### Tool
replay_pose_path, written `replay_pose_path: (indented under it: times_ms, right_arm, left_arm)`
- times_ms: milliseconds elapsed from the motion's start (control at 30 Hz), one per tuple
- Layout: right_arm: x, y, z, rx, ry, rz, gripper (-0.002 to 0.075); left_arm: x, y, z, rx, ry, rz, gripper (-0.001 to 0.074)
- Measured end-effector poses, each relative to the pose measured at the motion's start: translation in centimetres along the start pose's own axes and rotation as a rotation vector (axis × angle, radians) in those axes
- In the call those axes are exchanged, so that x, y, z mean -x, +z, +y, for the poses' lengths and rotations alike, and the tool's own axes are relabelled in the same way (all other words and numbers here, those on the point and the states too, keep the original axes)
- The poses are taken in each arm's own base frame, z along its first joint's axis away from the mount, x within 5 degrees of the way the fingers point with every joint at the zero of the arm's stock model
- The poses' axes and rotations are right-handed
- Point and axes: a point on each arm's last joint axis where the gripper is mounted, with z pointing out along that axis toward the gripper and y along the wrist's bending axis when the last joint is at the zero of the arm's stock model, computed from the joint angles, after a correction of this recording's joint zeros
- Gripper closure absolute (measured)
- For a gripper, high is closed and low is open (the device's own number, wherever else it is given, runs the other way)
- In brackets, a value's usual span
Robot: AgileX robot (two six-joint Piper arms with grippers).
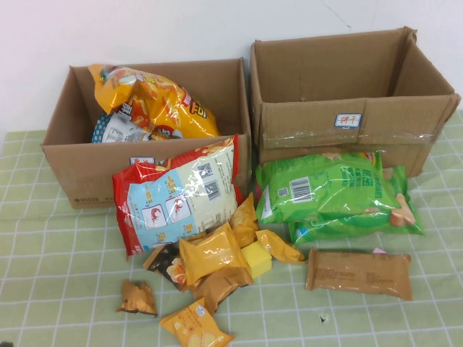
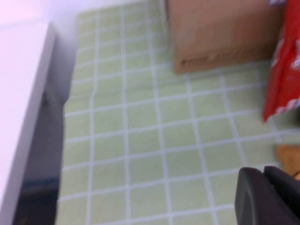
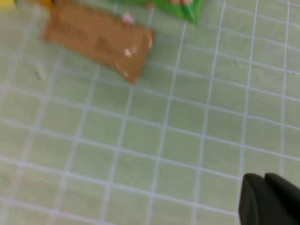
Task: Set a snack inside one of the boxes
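The large yellow-orange chip bag (image 1: 155, 101) lies inside the lower brown box (image 1: 79, 177) at the back left, leaning over a blue-and-white packet. Neither arm shows in the high view. In the left wrist view my left gripper (image 2: 265, 187) is shut and empty above the green checked cloth, short of that box's printed corner (image 2: 215, 37). In the right wrist view my right gripper (image 3: 265, 199) is shut and empty over bare cloth, apart from a brown packet (image 3: 98, 37).
The taller taped box (image 1: 347, 94) stands at the back right. A red-and-white shrimp bag (image 1: 177, 195) leans on the lower box. Green bags (image 1: 333, 195), a brown packet (image 1: 358, 271) and small orange packets (image 1: 210, 264) lie in front. The table edge (image 2: 28, 117) is at my left.
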Motion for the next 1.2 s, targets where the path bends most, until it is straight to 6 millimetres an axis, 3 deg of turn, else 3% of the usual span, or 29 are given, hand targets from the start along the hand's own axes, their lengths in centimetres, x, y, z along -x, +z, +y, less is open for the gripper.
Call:
replay_pose_path:
  times_ms: [267, 667, 800, 1200]
  right_arm:
    - [-1.7, -0.6, -1.2, 0.168, 0.139, -0.216, 0.0728]
    - [-1.0, -0.4, 1.8, 0.453, -0.025, -0.487, 0.0728]
    - [-1.4, 0.0, 2.1, 0.459, -0.053, -0.487, 0.0728]
    - [-1.7, -0.2, 2.8, 0.59, 0.096, -0.426, 0.0728]
  left_arm:
    - [-1.3, -1.2, 0.0, -0.152, -0.008, -0.199, 0.0735]
    - [-1.5, -1.3, -2.1, -0.354, 0.167, -0.383, 0.0736]
    - [-1.6, -1.2, -2.1, -0.352, 0.169, -0.38, 0.0736]
    - [-1.6, -1.2, -2.1, -0.351, 0.172, -0.379, 0.0736]
